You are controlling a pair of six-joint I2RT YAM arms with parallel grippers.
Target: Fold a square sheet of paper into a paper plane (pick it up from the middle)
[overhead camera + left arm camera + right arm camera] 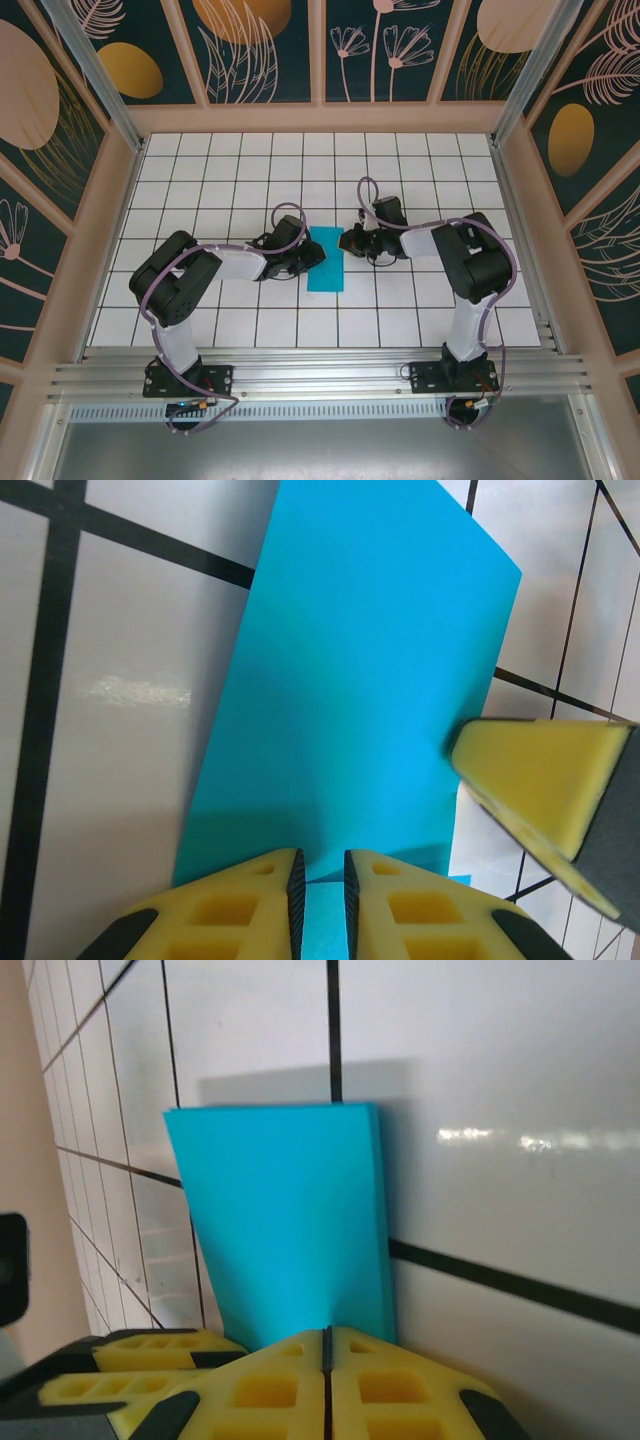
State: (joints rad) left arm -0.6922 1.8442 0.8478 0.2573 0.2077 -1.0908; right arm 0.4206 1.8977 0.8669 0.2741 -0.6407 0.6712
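Pinching the square sheet of paper (285,1220), right fingers (270,1390) together; left fingers (230,910) slightly apart over opposite edge.

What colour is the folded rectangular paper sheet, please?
The folded rectangular paper sheet is teal-blue, clearest in the left wrist view.

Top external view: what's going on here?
Two arms are working one square sheet of paper, teal and by now folded into a narrow rectangle that lies on the tiled table. The left gripper sits at the sheet's edge on its own side, fingers almost together with paper showing in the slim gap; whether it pinches is unclear. The right gripper is shut, tips at the opposite edge. No plane shape yet.
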